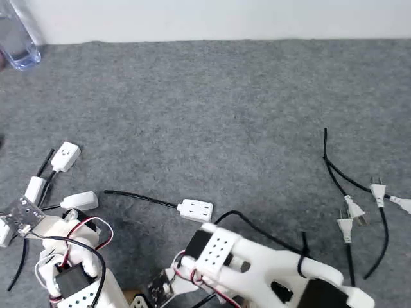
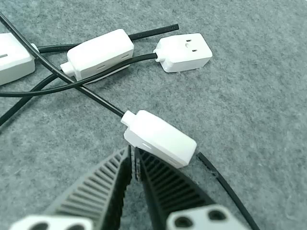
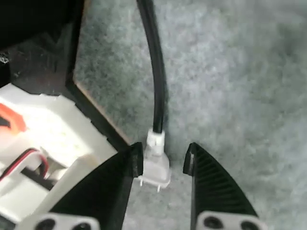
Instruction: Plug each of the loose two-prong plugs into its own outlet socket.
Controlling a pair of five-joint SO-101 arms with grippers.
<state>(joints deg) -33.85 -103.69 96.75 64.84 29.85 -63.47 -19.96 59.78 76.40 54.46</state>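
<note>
right gripper [image 3: 163,157] stands open around a plug [image 3: 156,167] on the grey mat [image 3: 240,96], its cord [image 3: 156,72] leading away. left gripper [image 2: 133,155] is closed on nothing, tips just beside a socket [image 2: 160,139]; another socket [image 2: 183,51] lies beyond. more plugs [image 1: 379,190] lie well apart from both.

Grey felt table [image 1: 212,109] seen from above. 4 white outlet sockets [image 1: 65,156] on black cords cluster at the left edge; another socket [image 1: 196,209] lies near the middle. Well apart, at the right edge, white two-prong plugs [image 1: 379,190] lie on tangled black cords. 2 white arms, left arm [image 1: 70,269] and right arm [image 1: 257,263], fill the near edge. A clear bottle [image 1: 16,38] stands in the far left corner.
</note>
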